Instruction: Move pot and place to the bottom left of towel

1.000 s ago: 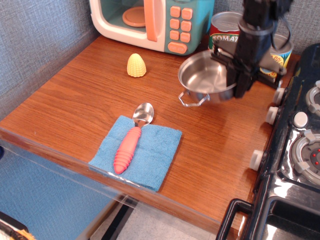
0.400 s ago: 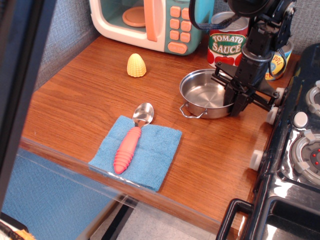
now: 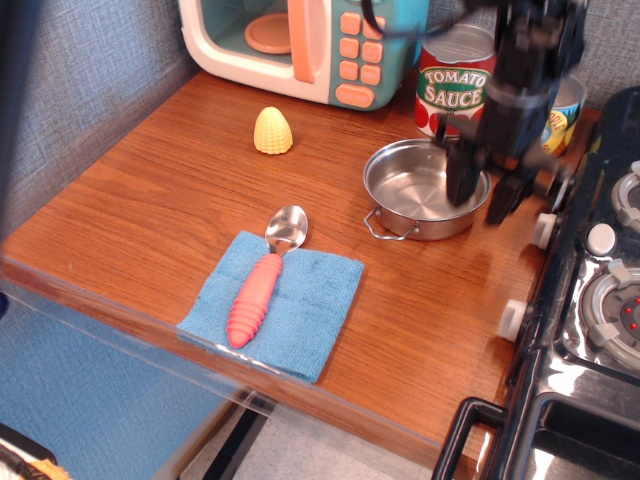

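the black arm comes down from the top right, and its gripper (image 3: 482,195) stands upright over the right rim of the pot (image 3: 425,188). the two fingers are spread, one inside the pot and one outside, not clenched. the pot sits on the wooden table (image 3: 150,190), well apart from the one blue towel (image 3: 305,310), up and to its right. one spoon (image 3: 265,275) lies on the towel. two cans stand behind; one can (image 3: 455,85) reads "tomato sauce".
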You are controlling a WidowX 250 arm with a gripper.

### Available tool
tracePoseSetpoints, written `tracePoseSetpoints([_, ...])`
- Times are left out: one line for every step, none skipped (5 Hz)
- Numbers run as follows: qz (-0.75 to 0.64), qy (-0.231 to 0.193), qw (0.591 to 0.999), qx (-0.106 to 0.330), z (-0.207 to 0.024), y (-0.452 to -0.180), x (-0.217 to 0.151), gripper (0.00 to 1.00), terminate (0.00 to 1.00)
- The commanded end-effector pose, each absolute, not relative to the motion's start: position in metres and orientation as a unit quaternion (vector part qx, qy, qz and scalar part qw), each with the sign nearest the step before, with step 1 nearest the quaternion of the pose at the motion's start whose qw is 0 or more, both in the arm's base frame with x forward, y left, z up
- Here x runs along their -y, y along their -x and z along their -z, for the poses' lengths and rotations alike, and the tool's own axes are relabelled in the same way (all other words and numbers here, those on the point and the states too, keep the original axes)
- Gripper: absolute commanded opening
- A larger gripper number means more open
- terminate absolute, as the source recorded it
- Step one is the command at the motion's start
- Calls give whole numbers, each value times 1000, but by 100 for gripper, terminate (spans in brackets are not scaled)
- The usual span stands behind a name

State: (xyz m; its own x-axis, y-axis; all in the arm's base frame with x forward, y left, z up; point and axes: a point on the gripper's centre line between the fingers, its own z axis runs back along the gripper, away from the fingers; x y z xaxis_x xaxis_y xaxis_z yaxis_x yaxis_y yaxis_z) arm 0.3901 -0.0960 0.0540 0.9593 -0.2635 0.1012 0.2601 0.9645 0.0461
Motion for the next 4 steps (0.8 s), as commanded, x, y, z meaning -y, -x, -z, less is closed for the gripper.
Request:
tracePoseSetpoints([39, 14, 984, 174, -162, -351, 38, 100, 0])
tracePoseSetpoints([-20, 7, 988, 152, -161, -323, -9, 100, 0])
tracePoseSetpoints([-39, -4, 993, 111, -140, -304, -46, 100, 0])
tracePoseSetpoints([-32, -8, 996, 88, -127, -297, -61, 100, 0])
